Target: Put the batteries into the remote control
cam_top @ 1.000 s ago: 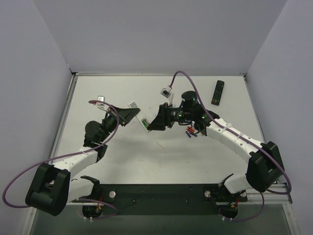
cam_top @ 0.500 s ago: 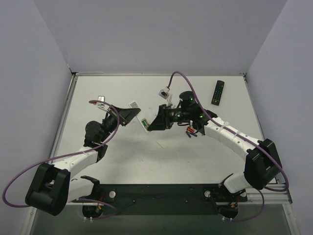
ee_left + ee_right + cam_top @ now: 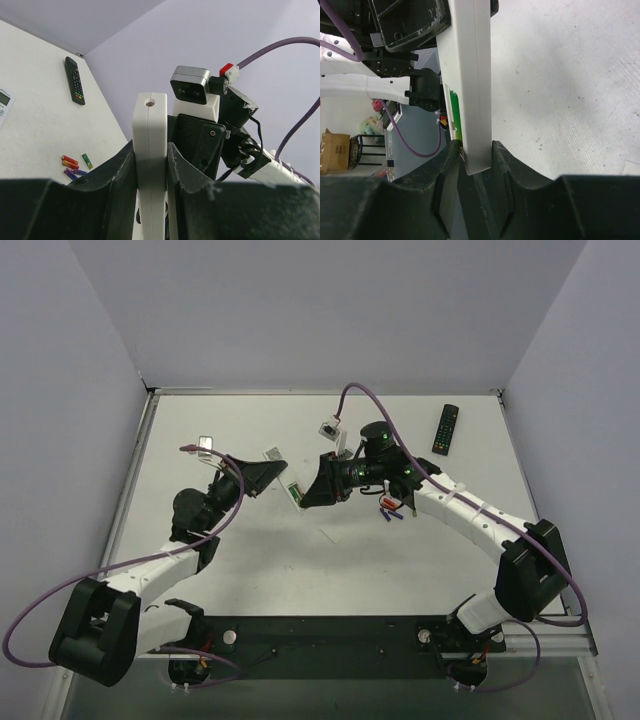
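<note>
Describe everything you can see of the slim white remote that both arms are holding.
The remote control is a slim white plastic bar, seamed along its edge, with a small hole near one end, held above the table. The left gripper clamps one end, the right gripper the other. A green battery sits in its open back.

Robot lab: white-walled test table (image 3: 400, 570)

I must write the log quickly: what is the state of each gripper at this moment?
Left gripper: closed, holding the remote control.
Right gripper: closed, holding the same remote control at its other end.
</note>
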